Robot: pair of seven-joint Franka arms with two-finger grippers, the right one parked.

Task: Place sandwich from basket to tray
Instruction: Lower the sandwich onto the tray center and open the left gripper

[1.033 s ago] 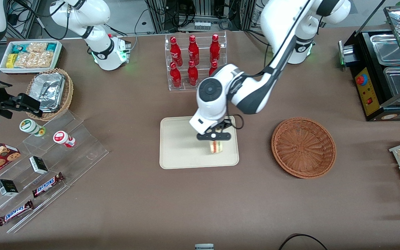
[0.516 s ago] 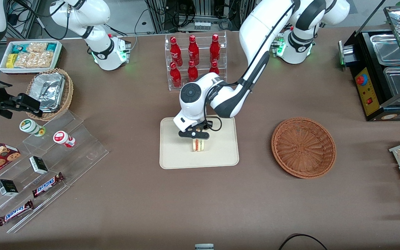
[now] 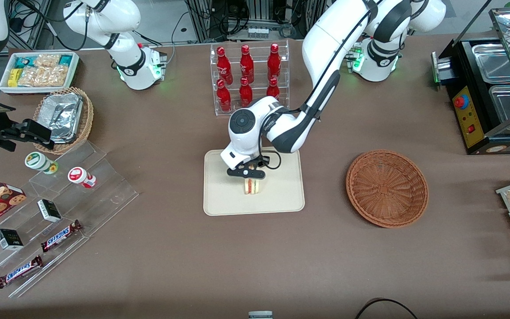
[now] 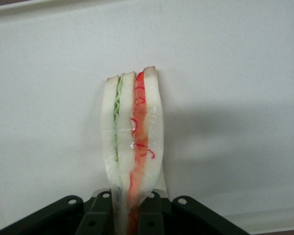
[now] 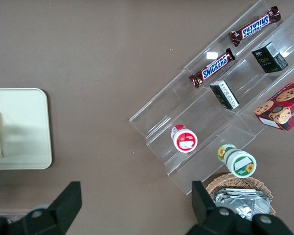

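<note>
Your gripper [image 3: 250,179] sits low over the tray [image 3: 222,199], jaws clamped on the sandwich [image 3: 251,187]. Sandwich stands on edge, filling layers showing. The basket [image 3: 387,188] lies on the desk toward the working arm's end.

Your claw [image 3: 251,179] sits low over the middle of the tray [image 3: 224,201], clamped on the sandwich [image 3: 251,186] — bare tray surface lies open all round it. Farther from the front camera, the rack of red bottles [image 3: 248,77] stands tall just past the tray's edge, close to the arm's elbow. Toward the working arm's end, open bench [image 3: 326,186] separates tray and basket [image 3: 387,188]. Toward the parked arm's end — the clear stepped shelf [image 3: 86,190] stands well apart.
</note>
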